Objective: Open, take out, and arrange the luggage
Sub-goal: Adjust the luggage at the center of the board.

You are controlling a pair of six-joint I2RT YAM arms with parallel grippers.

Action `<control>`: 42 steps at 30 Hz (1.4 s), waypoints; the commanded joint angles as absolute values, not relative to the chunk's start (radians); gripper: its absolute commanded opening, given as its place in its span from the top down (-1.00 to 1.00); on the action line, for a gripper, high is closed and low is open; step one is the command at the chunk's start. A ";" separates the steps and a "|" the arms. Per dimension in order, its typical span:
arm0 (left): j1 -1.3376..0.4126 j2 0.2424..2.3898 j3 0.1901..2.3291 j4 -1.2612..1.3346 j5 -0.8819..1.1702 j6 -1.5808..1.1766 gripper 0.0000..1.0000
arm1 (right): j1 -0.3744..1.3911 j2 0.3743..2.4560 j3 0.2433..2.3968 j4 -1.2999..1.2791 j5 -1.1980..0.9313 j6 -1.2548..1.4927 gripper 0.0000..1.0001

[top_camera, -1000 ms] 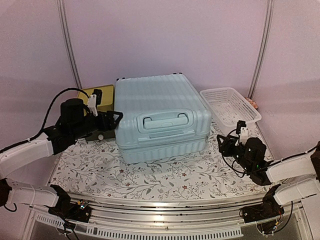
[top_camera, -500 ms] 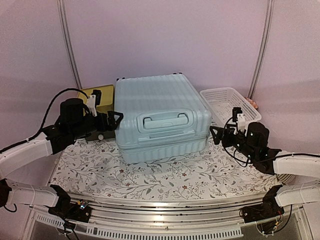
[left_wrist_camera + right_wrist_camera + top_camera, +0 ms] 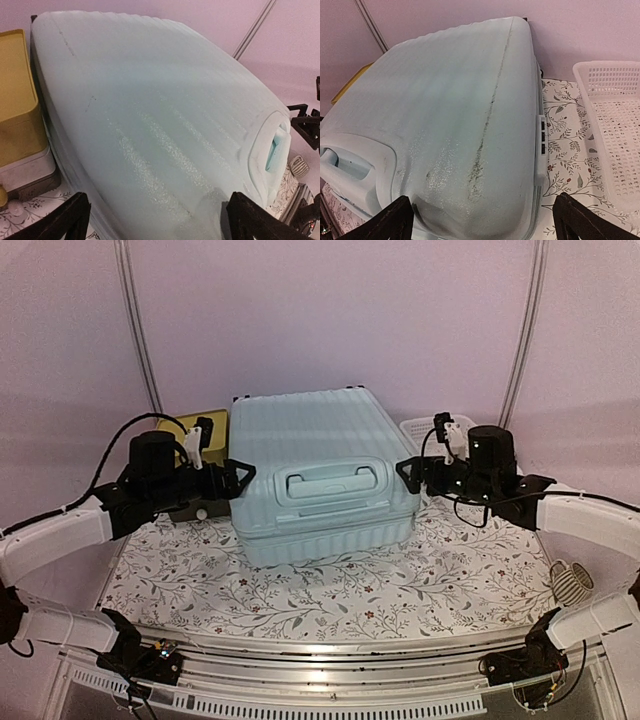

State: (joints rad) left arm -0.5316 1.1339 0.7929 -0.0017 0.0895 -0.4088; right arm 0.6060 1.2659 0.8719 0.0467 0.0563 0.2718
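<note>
The floral-clothed table [image 3: 330, 590] is taken up at its middle by the luggage [image 3: 320, 455], a pale mint ribbed hard-shell suitcase. It is laid flat on a broad face and is seen closed, its seam unbroken along the near side. Its long axis is judged to run near to far, with the moulded handle [image 3: 325, 480] on the near end. A white lattice basket [image 3: 615, 125] is set just beside it on the right, and a yellow-topped drawer box [image 3: 17, 100] just beside it on the left. The suitcase is flanked by both arms. The left gripper [image 3: 240, 478] is held against its near-left upper corner and the right gripper [image 3: 405, 477] against its near-right upper corner. Each is aimed inward across the lid, and neither is clearly the nearer. Both pairs of jaws are spread wide and nothing is held in either. Whether the shell is touched cannot be told. The small lock block [image 3: 540, 135] is seen on the right side wall, so the opening is judged to fall to the right arm, with the shell steadied from the left.
</note>
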 commanded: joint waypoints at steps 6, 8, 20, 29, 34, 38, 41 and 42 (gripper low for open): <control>-0.525 1.173 0.806 -0.047 0.109 -0.413 -0.96 | 0.532 1.328 0.951 -0.003 -0.087 0.283 -0.98; -0.523 1.178 0.806 -0.046 0.106 -0.410 -0.97 | 0.522 1.340 0.968 -0.003 -0.110 0.288 -0.98; -0.475 1.256 0.821 -0.004 0.139 -0.416 -0.97 | 0.437 1.483 1.073 -0.039 -0.222 0.334 -0.98; -0.437 1.343 0.851 0.053 0.300 -0.444 -0.97 | 0.384 1.557 1.146 -0.055 -0.392 0.357 -0.98; -0.437 1.400 0.880 0.072 0.358 -0.489 -0.96 | 0.367 1.623 1.200 -0.087 -0.546 0.373 -0.98; -0.437 1.449 0.902 0.088 0.432 -0.509 -0.96 | 0.368 1.618 1.195 -0.095 -0.647 0.388 -0.98; -0.449 1.503 0.937 0.089 0.524 -0.504 -0.93 | 0.368 1.570 1.160 -0.080 -0.730 0.392 -0.98; -0.459 1.522 0.951 0.089 0.546 -0.501 -0.91 | 0.372 1.547 1.142 -0.074 -0.748 0.395 -0.98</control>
State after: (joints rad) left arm -0.3958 1.3960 0.9260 0.1184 0.2893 -0.4881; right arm 0.3614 1.6039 1.1851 -0.0456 -0.5831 0.3824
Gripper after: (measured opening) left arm 0.967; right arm 0.988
